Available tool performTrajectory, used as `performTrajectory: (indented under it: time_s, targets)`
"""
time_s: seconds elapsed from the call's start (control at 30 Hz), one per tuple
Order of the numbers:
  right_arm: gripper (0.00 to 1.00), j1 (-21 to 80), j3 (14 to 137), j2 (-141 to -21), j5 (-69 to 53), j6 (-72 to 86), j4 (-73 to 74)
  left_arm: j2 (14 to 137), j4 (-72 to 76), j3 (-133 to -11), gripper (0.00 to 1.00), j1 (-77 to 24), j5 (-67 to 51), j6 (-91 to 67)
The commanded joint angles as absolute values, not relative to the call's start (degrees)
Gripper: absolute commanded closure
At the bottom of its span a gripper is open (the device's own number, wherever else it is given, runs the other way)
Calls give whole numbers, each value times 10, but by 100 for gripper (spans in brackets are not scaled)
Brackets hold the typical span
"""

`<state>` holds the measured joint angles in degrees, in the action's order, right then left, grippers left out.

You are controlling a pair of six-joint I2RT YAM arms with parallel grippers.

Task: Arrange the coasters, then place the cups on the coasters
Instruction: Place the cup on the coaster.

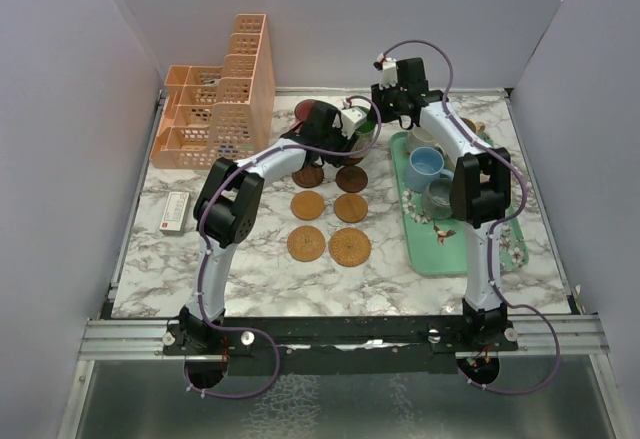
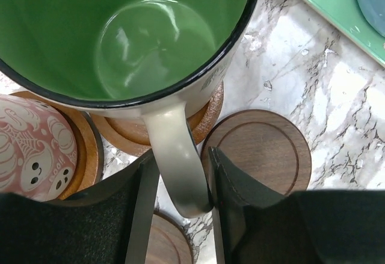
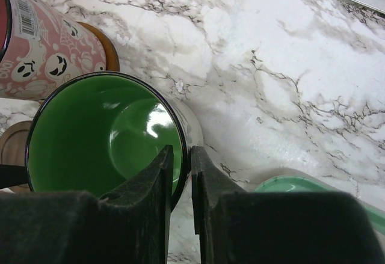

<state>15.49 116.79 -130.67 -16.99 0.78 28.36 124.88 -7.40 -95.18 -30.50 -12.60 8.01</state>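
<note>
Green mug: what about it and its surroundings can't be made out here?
Left wrist: green mug covers most of its coaster; whether the jaws of the left gripper press the handle is unclear.
Right wrist: the right gripper blocks the mug's near wall.
Top external: the left arm hides most of that mug; the right arm covers part of the tray.

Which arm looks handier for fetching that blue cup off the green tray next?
Right, probably. The blue cup stands in the tray on the right arm's side, just beside its forearm. The left gripper straddles the green cup's handle, and would have to cross to the right arm's side.
</note>
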Motion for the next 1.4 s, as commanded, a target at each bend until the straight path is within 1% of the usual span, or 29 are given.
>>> performTrajectory:
  time_s: [0.0, 0.2, 0.47, 0.63, 0.7, 1.03, 1.37]
  targets:
    - [94, 167, 1163, -1275, -182, 2, 293, 1254, -65, -988, 60, -301, -111, 76]
    - [99, 168, 1164, -1267, -186, 2, 292, 1261, -75, -1009, 69, -301, -110, 75]
    - [99, 170, 1153, -1246, -226, 1, 280, 1269, -81, -1027, 91, -301, -114, 69]
    - [99, 171, 1146, -1230, -242, 0, 274, 1267, -82, -1033, 99, -301, -123, 63]
    - [99, 171, 1146, -1226, -247, 0, 276, 1265, -83, -1033, 100, -301, -124, 60]
    - [99, 174, 1145, -1212, -278, -4, 277, 1239, -84, -1022, 100, -298, -131, 60]
    - [99, 185, 1143, -1209, -297, -9, 289, 1198, -75, -975, 100, -289, -139, 57]
